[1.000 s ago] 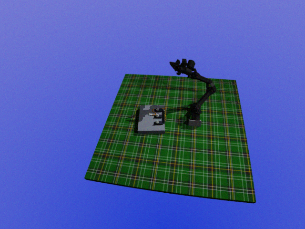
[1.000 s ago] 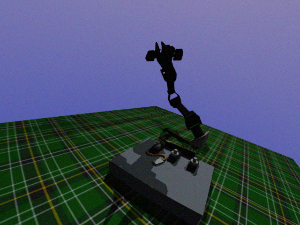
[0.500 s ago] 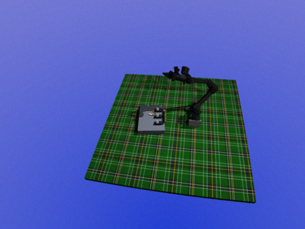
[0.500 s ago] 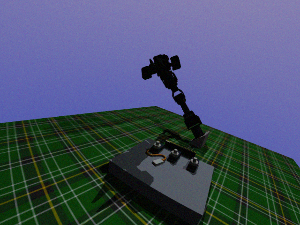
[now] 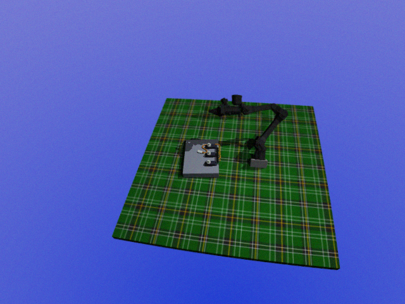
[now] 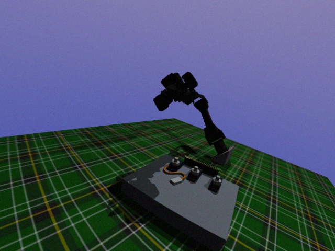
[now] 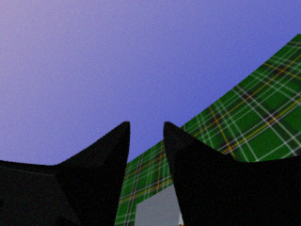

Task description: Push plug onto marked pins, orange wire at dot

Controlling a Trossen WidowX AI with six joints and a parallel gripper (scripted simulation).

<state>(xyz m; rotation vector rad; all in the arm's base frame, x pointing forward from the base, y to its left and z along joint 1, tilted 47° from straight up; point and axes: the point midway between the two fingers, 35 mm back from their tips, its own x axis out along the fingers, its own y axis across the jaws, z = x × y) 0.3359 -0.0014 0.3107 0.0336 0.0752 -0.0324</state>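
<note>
The grey printed holder (image 5: 196, 164) (image 6: 194, 205) (image 7: 153, 220) lies on the plaid table. Three small servos stand along its edge nearest the arm; the first servo (image 6: 176, 162) carries an orange lead (image 6: 168, 171). The lead ends in a small white flat plug (image 5: 199, 151) (image 6: 176, 181), which lies loose on the holder's top. The dark pin row (image 6: 200, 163) runs along the holder's edge facing the arm's base. My gripper (image 5: 211, 111) (image 7: 147, 127) hangs high in the air above and beyond the holder, far from the plug. Its fingers stand a little apart with nothing between them.
The arm's base (image 5: 258, 162) (image 6: 223, 156) stands on the green plaid table (image 5: 228, 212) just beside the holder's pin edge. The arm's shadow falls on the holder's top. Two more servos (image 6: 195, 171) (image 6: 216, 181) stand along the same edge.
</note>
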